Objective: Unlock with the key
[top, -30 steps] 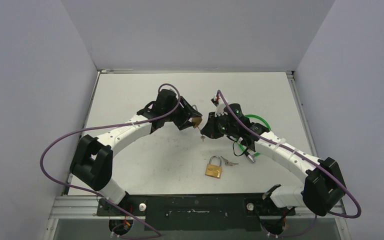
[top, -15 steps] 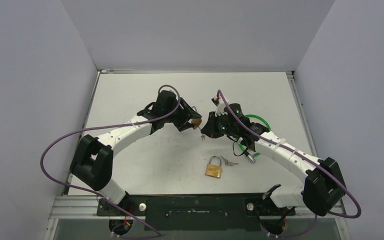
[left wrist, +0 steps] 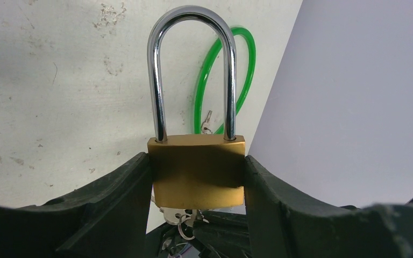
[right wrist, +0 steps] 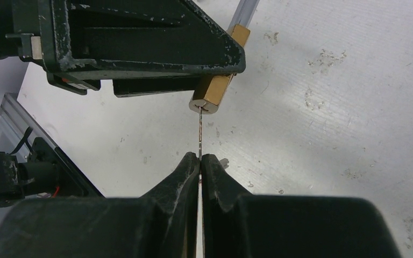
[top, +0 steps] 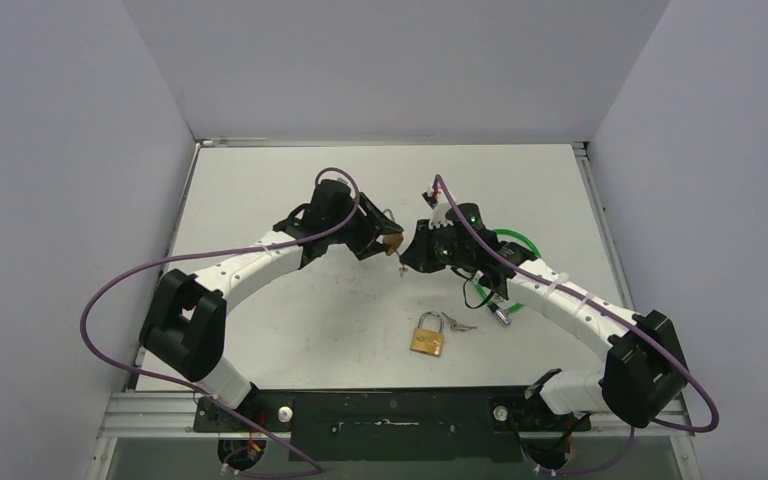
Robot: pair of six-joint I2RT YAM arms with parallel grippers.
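We saw left tool (top: 387,243) gripping lock (left wrist: 196,171) mid-frame, right tool (right wrist: 200,160) pinching key (right wrist: 199,131), key tip at lock's keyway, spare lock (top: 426,336) lower centre on bench (top: 260,195)

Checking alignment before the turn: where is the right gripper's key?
Right wrist view: the key is pinched in the right gripper, its tip at the keyhole of the padlock that the left gripper holds, above mid-table.

The brass padlock (left wrist: 196,172), its chrome shackle shut, is clamped in the left claw (left wrist: 196,185). The thin key (right wrist: 199,131), pinched edge-on in the right claw (right wrist: 200,161), has its tip at the keyhole.
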